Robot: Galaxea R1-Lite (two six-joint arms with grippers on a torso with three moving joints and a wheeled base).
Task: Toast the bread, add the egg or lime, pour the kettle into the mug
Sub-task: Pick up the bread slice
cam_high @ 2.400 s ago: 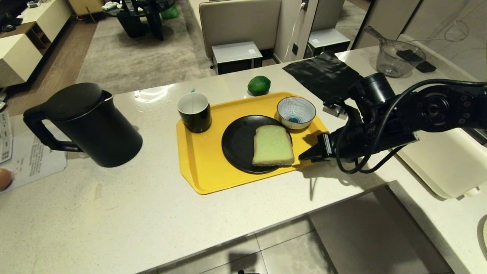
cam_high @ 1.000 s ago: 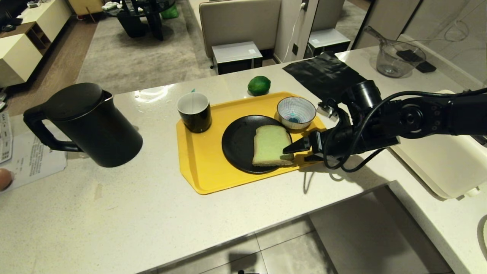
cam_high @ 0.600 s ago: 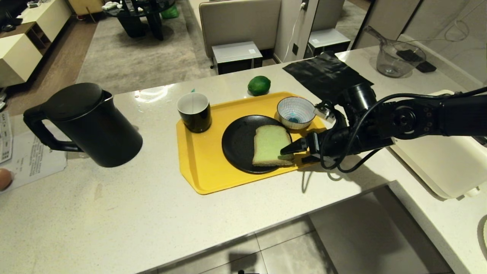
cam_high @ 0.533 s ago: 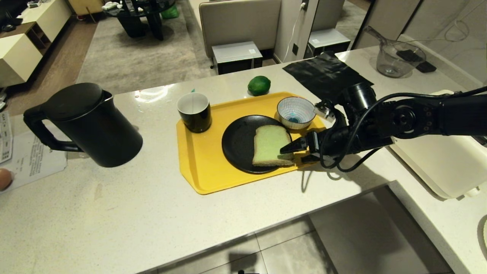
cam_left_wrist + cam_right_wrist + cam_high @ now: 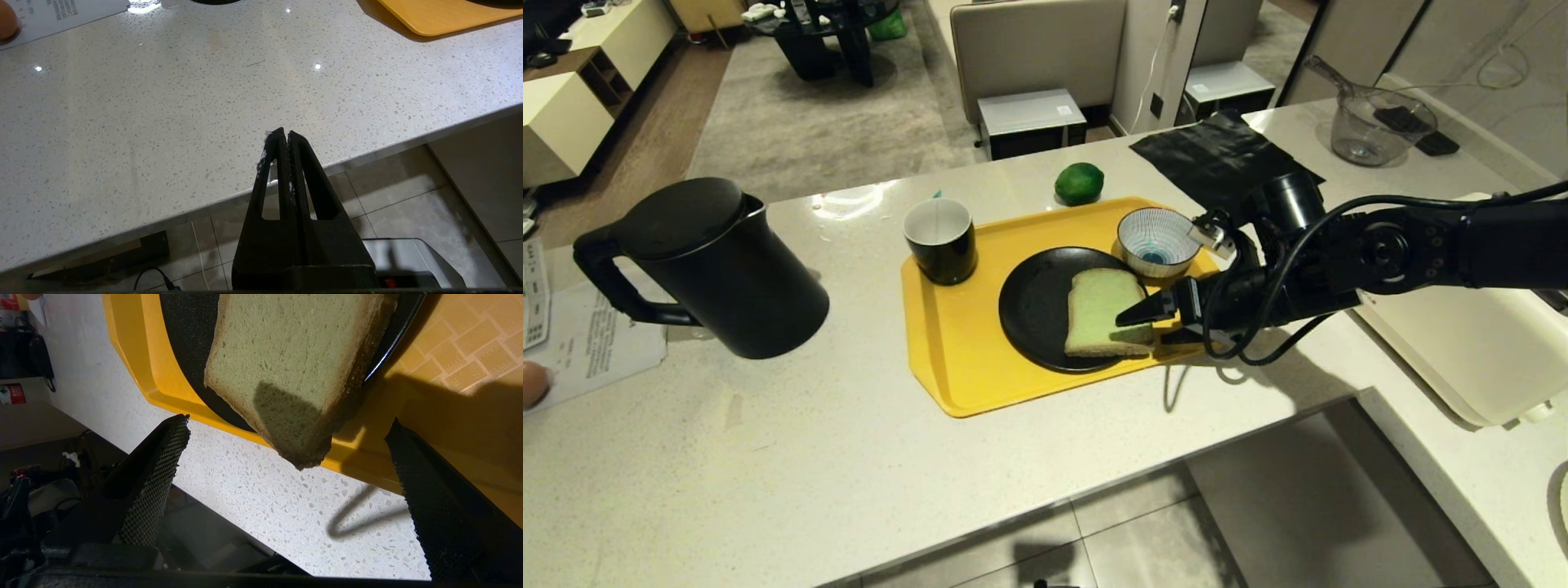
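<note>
The left hand point(image 5: 284, 136) is parked at the near edge of the surface point(image 5: 768, 457), well short of the yellow tray point(image 5: 956, 359), with its fingers pressed together and nothing between them.

The tray serves as the landmark. On it, toward the near right, sits a black plate point(image 5: 1033, 306). The bread point(image 5: 1104, 314) lies flat on the right half of this plate, its near right corner overhanging the plate rim.

The right hand point(image 5: 1145, 325) reaches in at a downward slant from the right of the tray. Its fingers point(image 5: 155, 486) are spread wide, one above and one below that overhanging corner of the bread. Neither finger visibly touches the slice.

At the far right corner of the tray stands a blue-and-white striped bowl point(image 5: 1158, 242). At the far left corner, on the tray, stands the mug point(image 5: 940, 240), upright.

The kettle point(image 5: 707, 265) stands on the surface well to the left of the tray, handle pointing away from it. An egg point(image 5: 533, 384) lies farther left, at the edge of view, beside a sheet of paper point(image 5: 592, 343).

The lime point(image 5: 1079, 183) rests on the surface just beyond the far edge of the tray. A black cloth point(image 5: 1217, 159) lies beyond the far right corner of the tray.
</note>
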